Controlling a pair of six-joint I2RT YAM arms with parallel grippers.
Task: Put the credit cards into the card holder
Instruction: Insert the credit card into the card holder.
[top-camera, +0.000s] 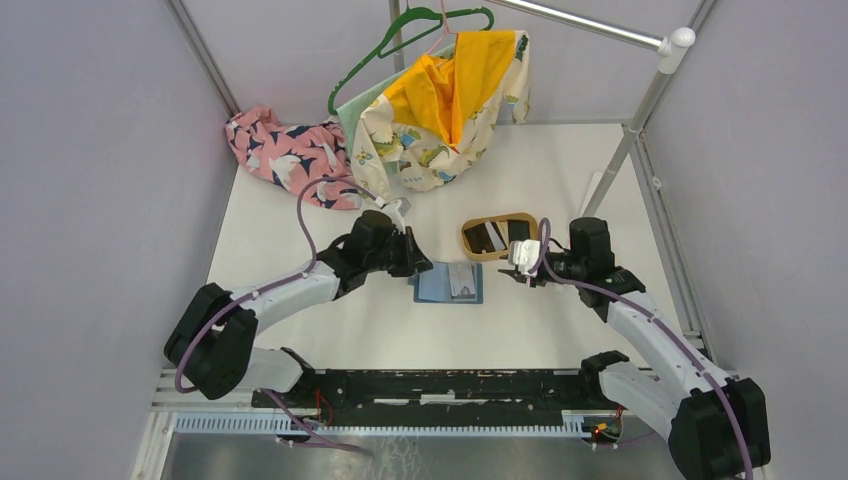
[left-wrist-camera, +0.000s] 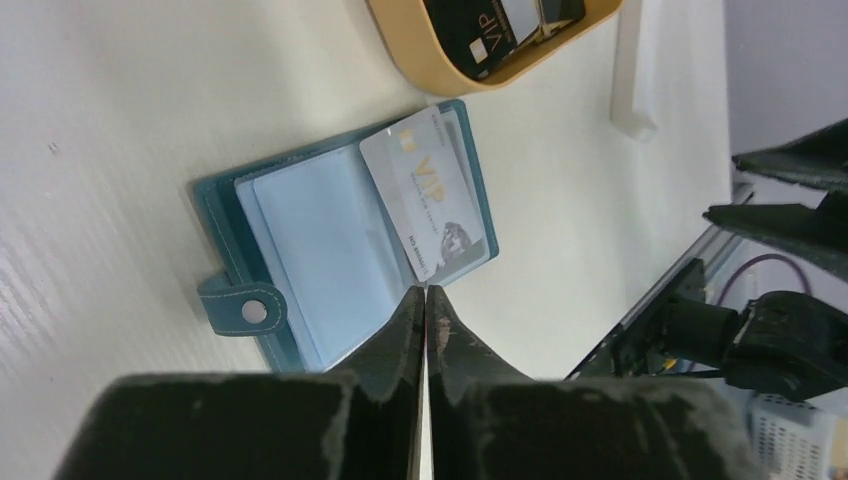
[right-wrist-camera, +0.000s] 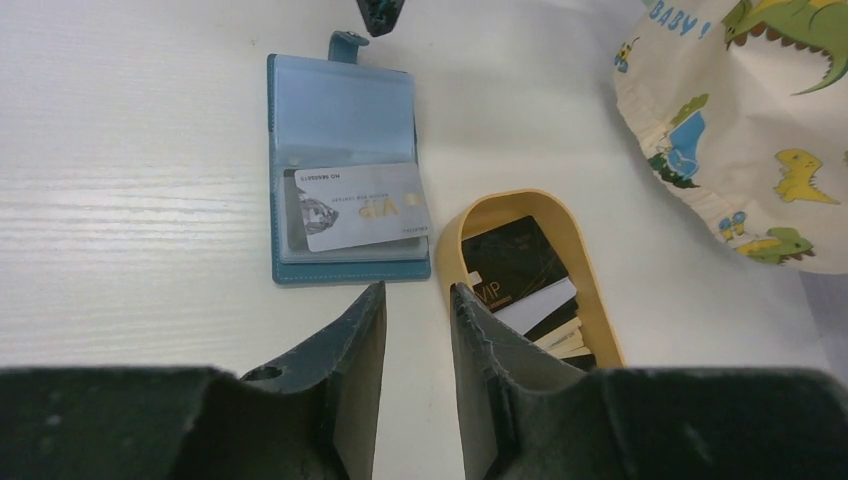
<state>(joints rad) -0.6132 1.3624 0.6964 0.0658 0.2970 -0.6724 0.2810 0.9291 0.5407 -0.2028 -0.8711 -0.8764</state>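
Note:
The teal card holder (top-camera: 436, 287) lies open on the table between the arms, clear sleeves up, also in the left wrist view (left-wrist-camera: 232, 250) and the right wrist view (right-wrist-camera: 300, 272). A pale silver credit card (left-wrist-camera: 425, 190) lies askew on its right half, also in the right wrist view (right-wrist-camera: 365, 205). Several more dark and pale credit cards (right-wrist-camera: 515, 262) lie in the tan tray (right-wrist-camera: 600, 300). My left gripper (left-wrist-camera: 425, 292) is shut and empty at the holder's left edge. My right gripper (right-wrist-camera: 418, 290) is open and empty, between the holder and the tray.
The oval tan tray (top-camera: 472, 250) sits right of the holder. Children's clothes (top-camera: 440, 100) hang on green hangers at the back, and a pink cloth (top-camera: 285, 150) lies at back left. A white rack pole (top-camera: 640, 110) stands at the right.

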